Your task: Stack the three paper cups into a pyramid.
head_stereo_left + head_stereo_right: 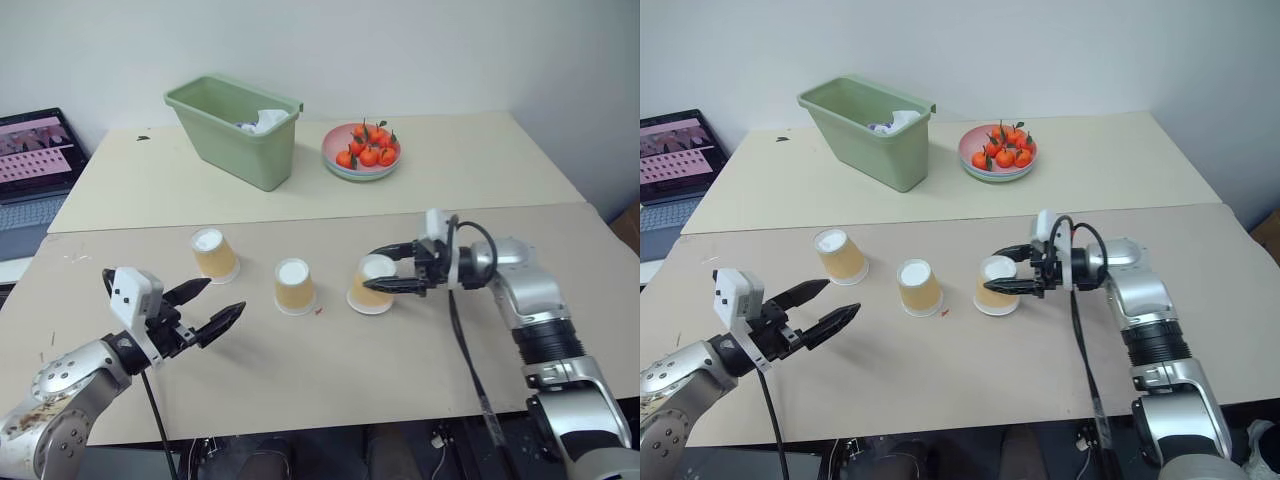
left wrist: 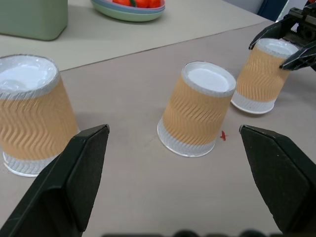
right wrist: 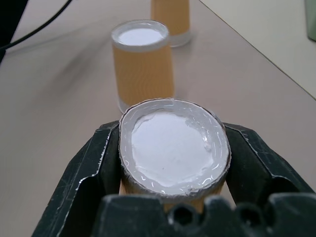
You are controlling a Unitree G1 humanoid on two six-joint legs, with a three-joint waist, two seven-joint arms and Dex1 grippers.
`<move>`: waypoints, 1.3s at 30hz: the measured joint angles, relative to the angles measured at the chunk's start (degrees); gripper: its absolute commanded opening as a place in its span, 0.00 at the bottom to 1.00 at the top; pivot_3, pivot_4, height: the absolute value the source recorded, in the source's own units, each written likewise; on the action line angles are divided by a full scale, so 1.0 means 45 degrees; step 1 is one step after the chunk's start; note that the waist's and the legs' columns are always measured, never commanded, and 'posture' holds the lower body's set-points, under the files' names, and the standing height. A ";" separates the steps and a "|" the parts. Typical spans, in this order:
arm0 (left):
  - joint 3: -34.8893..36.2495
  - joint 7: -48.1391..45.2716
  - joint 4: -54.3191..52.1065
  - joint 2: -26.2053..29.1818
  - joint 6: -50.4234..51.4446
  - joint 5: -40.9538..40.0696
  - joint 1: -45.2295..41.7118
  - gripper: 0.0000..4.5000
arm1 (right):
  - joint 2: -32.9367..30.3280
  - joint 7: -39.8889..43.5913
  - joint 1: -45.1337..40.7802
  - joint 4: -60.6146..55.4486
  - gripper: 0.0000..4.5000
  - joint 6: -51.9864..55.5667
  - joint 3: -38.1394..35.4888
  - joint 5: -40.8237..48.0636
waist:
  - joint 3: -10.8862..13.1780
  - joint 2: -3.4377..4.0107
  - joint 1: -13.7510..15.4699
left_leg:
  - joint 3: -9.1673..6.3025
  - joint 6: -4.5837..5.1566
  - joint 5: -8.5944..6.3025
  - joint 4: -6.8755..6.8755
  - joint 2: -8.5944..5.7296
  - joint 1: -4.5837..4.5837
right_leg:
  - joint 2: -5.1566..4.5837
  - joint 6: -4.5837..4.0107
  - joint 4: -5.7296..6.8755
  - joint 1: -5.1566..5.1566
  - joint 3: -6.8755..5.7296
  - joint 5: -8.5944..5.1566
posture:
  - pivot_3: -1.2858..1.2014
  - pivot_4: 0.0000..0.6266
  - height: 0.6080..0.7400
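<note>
Green bin [image 1: 237, 130] with white crumpled paper inside, on worktop [image 1: 450, 160], well beyond fingers. Pink plate [image 1: 361, 160] of oranges [image 1: 368, 146] just beside bin. Laptop [image 1: 32, 165] far off, beyond left fingers.

Both arms [image 1: 535, 300] showing silver-grey metal casings, rounded at joints. Right forearm carrying black ribbed collar band. Black cable [image 1: 462, 330] looping over right wrist, trailing along arm. Left arm casing [image 1: 60, 395] showing brownish scuff marks, thin black cable hanging beneath. White boxy module sitting atop each wrist. Right gripper [image 1: 385, 268] and left gripper [image 1: 205, 308] each bearing two black, tapered, wedge-shaped fingers [image 2: 74, 182]. Hex screws showing in black right finger base.
</note>
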 measured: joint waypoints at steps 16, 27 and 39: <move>-0.0049 0.0654 -0.0493 -0.0099 0.0002 -0.0115 -0.0098 1.00 | 0.1441 0.0009 -0.1411 0.2147 0.61 -0.0923 0.0676 -0.0525 | 0.0000 -0.0002 -0.0029 | 0.0073 -0.0042 -0.0010 -0.0009 0.0106 0.0038 | 0.0113 -0.0066 0.0001 -0.0035 0.0058 0.0039 | 0.52 0.24 0.90; -0.0119 0.0786 -0.0509 -0.0099 0.0001 -0.0282 -0.0569 1.00 | 0.2003 0.0188 -0.1437 0.2203 0.61 -0.1038 0.0998 -0.0610 | -0.0001 -0.0001 -0.0025 | 0.0079 -0.0044 -0.0010 -0.0009 0.0106 0.0040 | 0.0117 -0.0066 0.0002 -0.0037 0.0068 0.0039 | 0.52 0.24 0.90; -0.0278 0.0835 -0.0413 -0.0159 0.0001 -0.0288 -0.0844 1.00 | 0.1850 -0.0320 -0.1267 0.2008 0.99 -0.0770 0.1028 -0.0858 | 0.0000 -0.0002 -0.0006 | 0.0081 -0.0045 -0.0012 -0.0011 0.0106 0.0036 | 0.0120 -0.0066 -0.0001 -0.0041 0.0072 0.0039 | 0.52 0.24 0.90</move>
